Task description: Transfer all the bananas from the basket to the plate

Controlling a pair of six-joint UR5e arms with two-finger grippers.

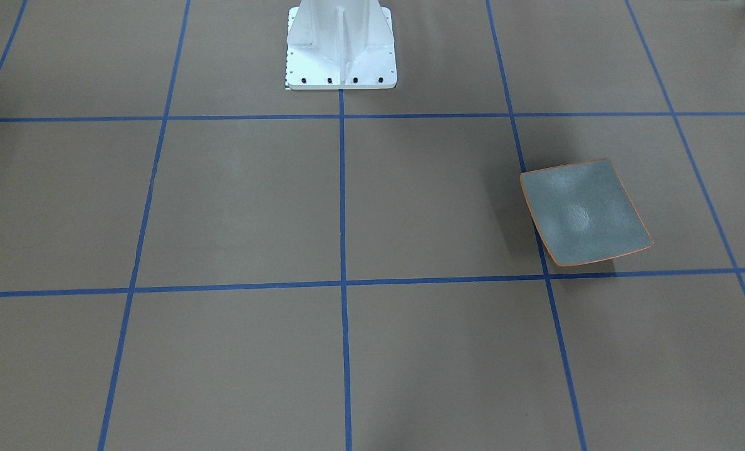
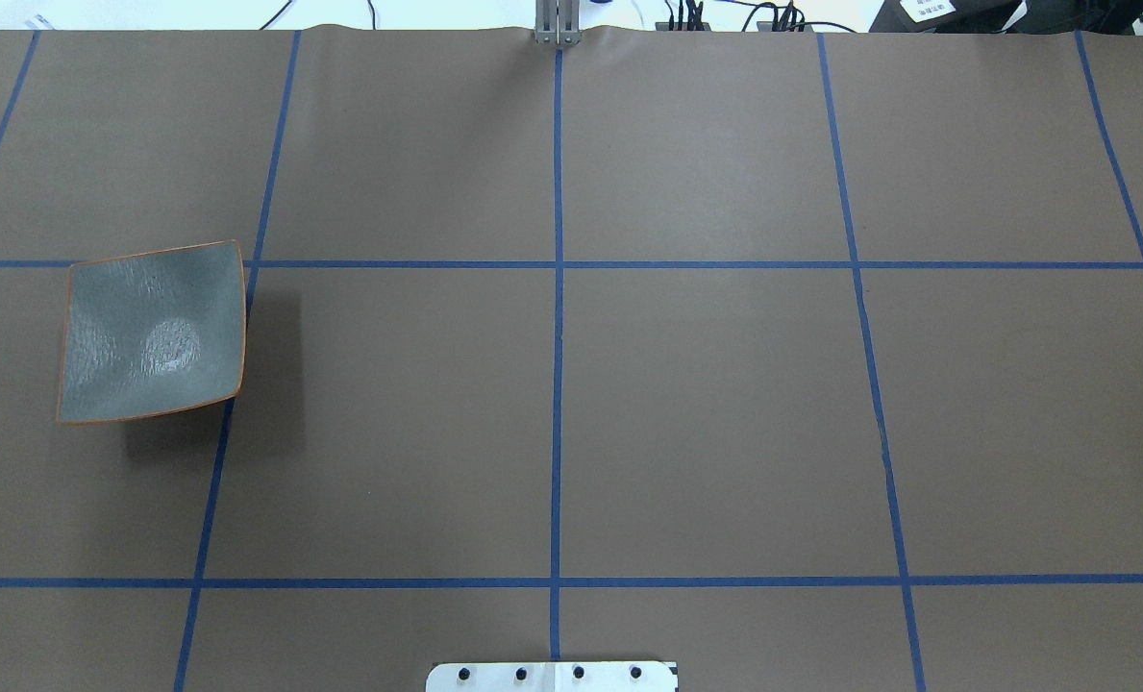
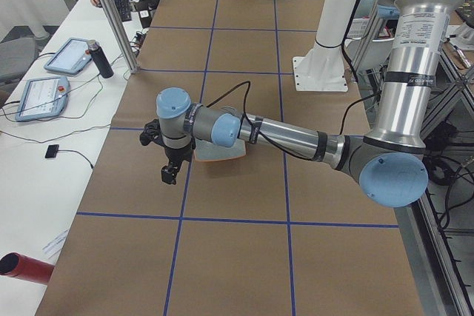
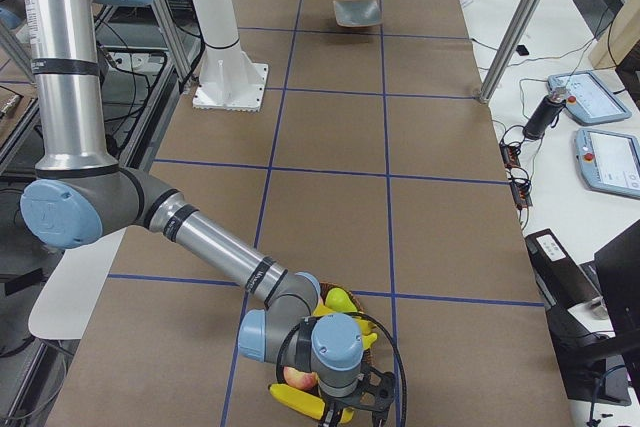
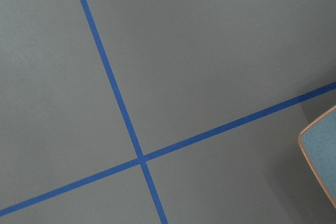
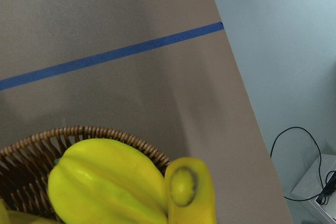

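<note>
Hanging right pincer [image 4: 368, 399] at basket [image 6: 94, 132] bananas [image 6: 190, 203], spread wide.

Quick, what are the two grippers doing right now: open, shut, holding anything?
Left gripper: cannot be told; only a side view shows it.
Right gripper: open, holding nothing; it is at the basket.

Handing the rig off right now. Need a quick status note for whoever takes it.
Left gripper: hangs near the plate; open or shut, cannot tell.
Right gripper: over the basket; open.
The plate sits empty on the robot's left side. The bananas in view lie in the basket at the table's right end; their count is unclear.
Done: no banana on the plate. Left: every banana.
</note>
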